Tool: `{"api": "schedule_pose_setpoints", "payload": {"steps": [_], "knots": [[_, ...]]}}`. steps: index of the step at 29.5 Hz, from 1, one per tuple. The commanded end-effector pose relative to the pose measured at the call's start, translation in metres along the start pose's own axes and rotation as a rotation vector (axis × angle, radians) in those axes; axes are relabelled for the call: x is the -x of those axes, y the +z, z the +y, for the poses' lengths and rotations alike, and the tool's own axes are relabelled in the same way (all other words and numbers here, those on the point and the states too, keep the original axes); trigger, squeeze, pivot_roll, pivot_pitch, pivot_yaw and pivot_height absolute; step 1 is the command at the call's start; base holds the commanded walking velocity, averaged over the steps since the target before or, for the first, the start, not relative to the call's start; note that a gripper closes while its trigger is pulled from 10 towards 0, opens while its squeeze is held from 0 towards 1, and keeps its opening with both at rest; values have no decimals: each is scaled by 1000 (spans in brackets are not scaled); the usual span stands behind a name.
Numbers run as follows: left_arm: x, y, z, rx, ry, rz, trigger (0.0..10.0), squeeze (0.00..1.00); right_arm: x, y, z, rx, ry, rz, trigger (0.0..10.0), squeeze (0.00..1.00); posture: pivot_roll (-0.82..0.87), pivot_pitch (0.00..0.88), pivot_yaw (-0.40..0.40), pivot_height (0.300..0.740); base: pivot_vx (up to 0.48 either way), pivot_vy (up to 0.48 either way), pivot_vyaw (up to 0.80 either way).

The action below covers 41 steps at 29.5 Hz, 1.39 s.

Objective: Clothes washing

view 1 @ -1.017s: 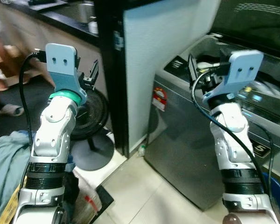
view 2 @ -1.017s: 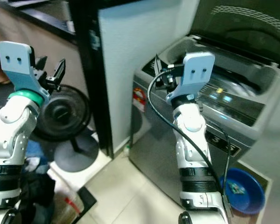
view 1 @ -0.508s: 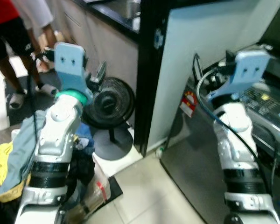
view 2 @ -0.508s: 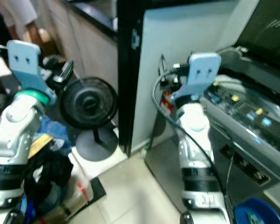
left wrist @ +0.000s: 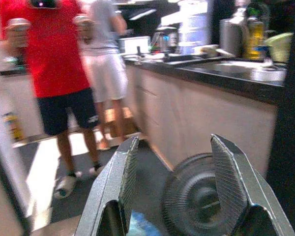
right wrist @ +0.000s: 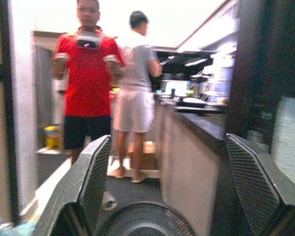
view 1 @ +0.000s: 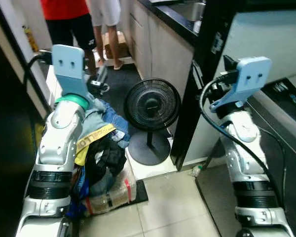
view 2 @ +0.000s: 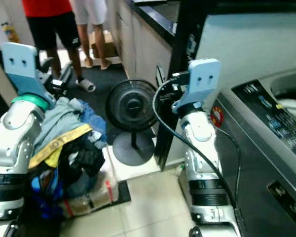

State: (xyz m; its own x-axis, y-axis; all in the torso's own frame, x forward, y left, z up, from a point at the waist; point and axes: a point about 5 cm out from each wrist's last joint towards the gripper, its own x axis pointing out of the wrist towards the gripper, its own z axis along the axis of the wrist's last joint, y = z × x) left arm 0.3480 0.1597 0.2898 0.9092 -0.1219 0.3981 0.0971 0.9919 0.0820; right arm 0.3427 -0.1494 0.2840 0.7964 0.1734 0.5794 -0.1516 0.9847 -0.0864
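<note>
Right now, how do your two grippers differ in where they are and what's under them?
The left gripper is raised above the heap of mixed clothes, while the right gripper is up beside the black pillar, near the grey washing machine. The black pedestal fan stands on the floor between them. Both grippers are open and hold nothing.

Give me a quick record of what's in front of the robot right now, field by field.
left pincer: raised, open, holding nothing
right pincer: raised, open, holding nothing
clothes pile: heaped on a wrapped box at the robot's left
fan: standing on the floor between the pile and the black pillar
washing machine: at the robot's right
people: person in red top and person in white shorts standing beyond the fan, by the counter
</note>
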Motion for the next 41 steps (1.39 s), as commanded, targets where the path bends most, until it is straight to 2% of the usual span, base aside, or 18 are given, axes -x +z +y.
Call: {"api": "schedule_pose_setpoints", "payload": {"steps": [1,6,11,23,29,41], "knots": [[1,-2,2,-4,9,13,10000,0,1,0,3,-16,18,1,10000,4,45,15,17,740,0,0,794],[1,-5,1,-6,15,24,10000,0,1,0,4,-24,20,4,10000,0,45,15,18,740,0,0,794],[0,-7,-1,5,24,36,10000,0,2,-3,4,-54,6,18,10000,0,46,15,19,740,0,0,0],[1,-10,-6,15,26,45,10000,0,3,-3,5,-59,8,20,10000,0,45,20,20,740,0,0,0],[2,-10,-9,20,12,40,10000,0,3,-5,6,-51,11,26,10000,0,49,19,21,740,-453,0,0],[2,-9,-7,17,14,34,10000,0,2,-6,3,-35,-13,28,10000,0,49,13,21,740,-480,0,642]]}}
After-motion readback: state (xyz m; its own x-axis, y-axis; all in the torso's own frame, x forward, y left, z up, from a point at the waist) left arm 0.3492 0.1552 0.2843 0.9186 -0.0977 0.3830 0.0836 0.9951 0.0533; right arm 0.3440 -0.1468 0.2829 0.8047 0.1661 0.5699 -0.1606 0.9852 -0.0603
